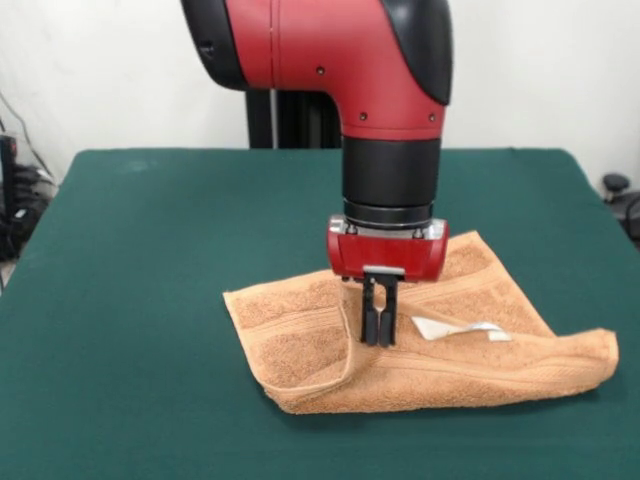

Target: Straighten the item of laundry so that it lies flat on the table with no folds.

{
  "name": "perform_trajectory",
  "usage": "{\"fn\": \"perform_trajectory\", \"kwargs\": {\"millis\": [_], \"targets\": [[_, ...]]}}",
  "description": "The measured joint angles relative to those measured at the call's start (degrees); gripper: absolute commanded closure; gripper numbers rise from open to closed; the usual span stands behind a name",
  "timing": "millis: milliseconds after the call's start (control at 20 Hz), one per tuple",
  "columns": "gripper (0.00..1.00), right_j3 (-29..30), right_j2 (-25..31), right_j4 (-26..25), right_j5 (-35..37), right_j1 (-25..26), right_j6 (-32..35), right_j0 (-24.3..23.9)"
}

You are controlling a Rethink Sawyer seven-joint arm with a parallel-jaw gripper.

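The item of laundry [300, 345], an orange-tan terry towel, lies on the green table [130, 300] a little right of centre, toward the front. It is folded over itself, with a thick doubled edge along the front and a raised crease in the middle. A white label [455, 328] shows on its top right part. My gripper [379, 340] comes down at a tilt onto the towel's middle, its two black fingers [369, 318] close together and touching the cloth at the crease. Whether cloth is pinched between them cannot be made out.
The red and black arm [390, 120] stands directly above the towel and hides part of its far edge. Dark cables and gear [15, 200] sit off the table's left side, and a black object [618, 190] off its right.
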Motion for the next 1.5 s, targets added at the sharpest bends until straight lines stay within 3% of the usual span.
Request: {"fn": "perform_trajectory", "kwargs": {"millis": [550, 750, 1250, 1500], "targets": [[1.00, 0.3, -0.2, 0.5, 0.0, 0.5, 0.0, 0.2], [1.00, 2.1, -0.3, 1.4, 0.4, -1.7, 0.0, 0.3], [1.00, 7.1, -0.4, 7.1, 16.0, -17.5, 0.0, 1.3], [1.00, 7.9, -0.4, 7.6, 17.4, -21.8, 0.0, 1.1]]}}
